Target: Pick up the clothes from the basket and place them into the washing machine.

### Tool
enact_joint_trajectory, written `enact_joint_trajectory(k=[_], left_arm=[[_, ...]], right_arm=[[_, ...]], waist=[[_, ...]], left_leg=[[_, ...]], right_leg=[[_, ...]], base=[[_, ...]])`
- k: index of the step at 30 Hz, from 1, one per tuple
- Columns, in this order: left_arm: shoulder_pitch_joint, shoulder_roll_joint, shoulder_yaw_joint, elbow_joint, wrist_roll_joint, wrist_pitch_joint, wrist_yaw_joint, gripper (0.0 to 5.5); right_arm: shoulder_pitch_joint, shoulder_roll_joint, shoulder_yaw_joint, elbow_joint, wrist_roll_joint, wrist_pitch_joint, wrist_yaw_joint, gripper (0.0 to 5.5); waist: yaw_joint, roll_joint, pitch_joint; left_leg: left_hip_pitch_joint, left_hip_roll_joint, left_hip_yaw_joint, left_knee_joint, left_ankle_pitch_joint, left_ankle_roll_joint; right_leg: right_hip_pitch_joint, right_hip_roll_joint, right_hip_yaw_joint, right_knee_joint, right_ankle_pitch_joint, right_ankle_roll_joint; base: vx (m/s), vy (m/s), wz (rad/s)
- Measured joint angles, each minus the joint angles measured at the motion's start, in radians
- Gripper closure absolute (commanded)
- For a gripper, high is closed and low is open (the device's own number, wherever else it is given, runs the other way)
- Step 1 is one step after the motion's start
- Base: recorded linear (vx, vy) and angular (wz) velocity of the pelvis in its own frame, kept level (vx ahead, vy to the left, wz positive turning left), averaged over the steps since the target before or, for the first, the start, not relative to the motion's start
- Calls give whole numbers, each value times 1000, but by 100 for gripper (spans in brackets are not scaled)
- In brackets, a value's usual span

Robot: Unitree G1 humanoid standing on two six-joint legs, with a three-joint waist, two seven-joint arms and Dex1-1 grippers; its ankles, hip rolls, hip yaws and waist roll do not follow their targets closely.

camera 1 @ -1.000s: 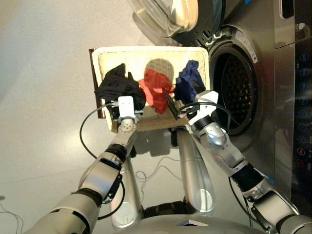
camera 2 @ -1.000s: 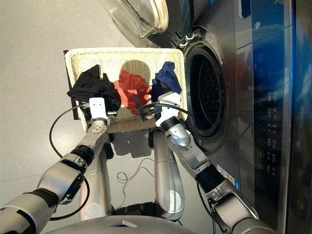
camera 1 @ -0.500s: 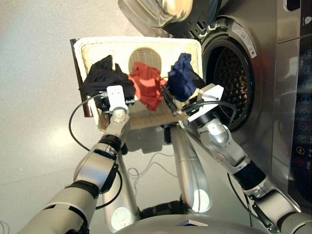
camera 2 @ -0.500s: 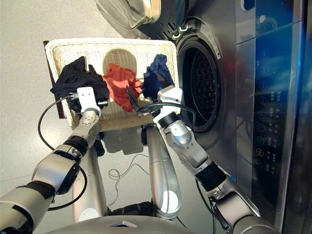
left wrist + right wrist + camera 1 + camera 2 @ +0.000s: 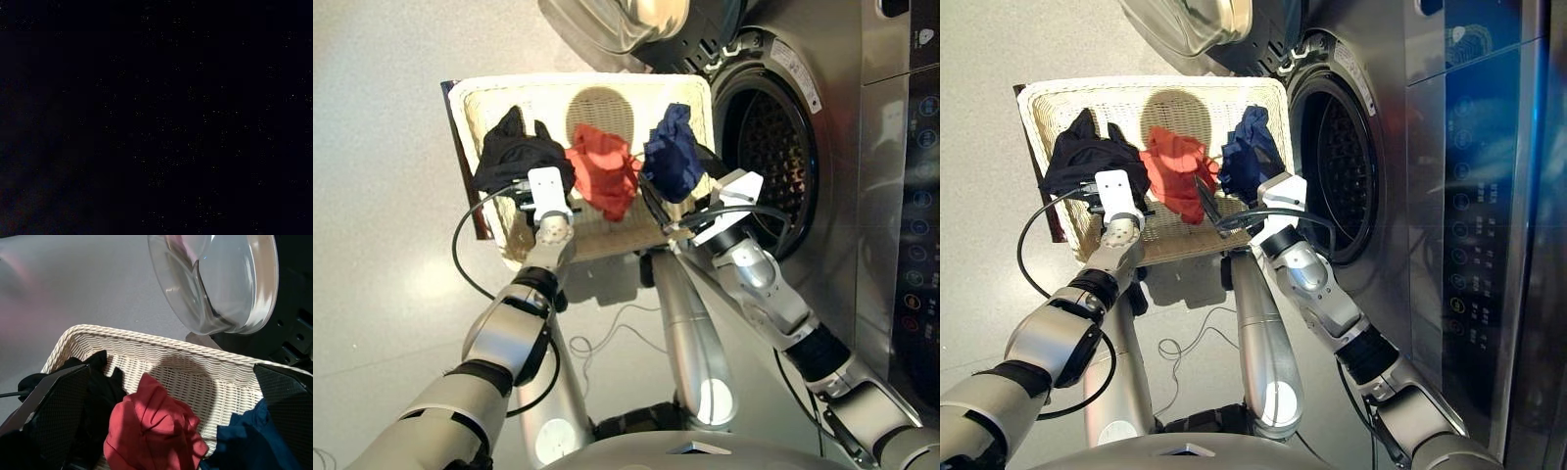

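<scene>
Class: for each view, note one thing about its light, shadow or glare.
Eye views: a round shadow lies on the basket floor. Left wrist view: almost wholly black, nothing readable. Right wrist view: bright glare on the glass door, with a shadow on the basket wall below it.

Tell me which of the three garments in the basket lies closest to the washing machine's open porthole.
The navy blue garment: it sits at the basket's end beside the porthole; the red-orange one is in the middle, the black one farthest.

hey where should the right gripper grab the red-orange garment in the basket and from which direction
Probably the raised crumpled hump at the middle of the red-orange garment, coming down from above. The right gripper already has its fingers open and straddling it, and the bunched folds give cloth to pinch clear of the basket.
</scene>
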Motion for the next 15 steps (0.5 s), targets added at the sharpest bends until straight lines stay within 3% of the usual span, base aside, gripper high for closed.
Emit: enact_joint_trajectory(k=[6,11,15], left_arm=[[94,-6,-23,-127,0,-11,2,550],[240,13,-95,-409,26,-51,-5,550],[344,37,-93,-619,44,-81,-28,550]], right_arm=[[16,8,3,5,-20,-1,-22,0],[27,20,-15,31,-61,-1,-50,0],[34,27,-76,77,-119,0,-87,0]], waist=[[5,0,0],[56,6,0],[91,47,3]], left_leg=[[134,-29,22,-163,59,-5],[257,-53,37,-291,101,-2],[309,-78,20,-335,115,10]], right_leg=[[95,-10,1,-83,20,0],[183,-23,-3,-138,27,4],[236,-50,-18,-156,17,20]], base=[[37,23,5],[24,17,5],[43,28,187]])
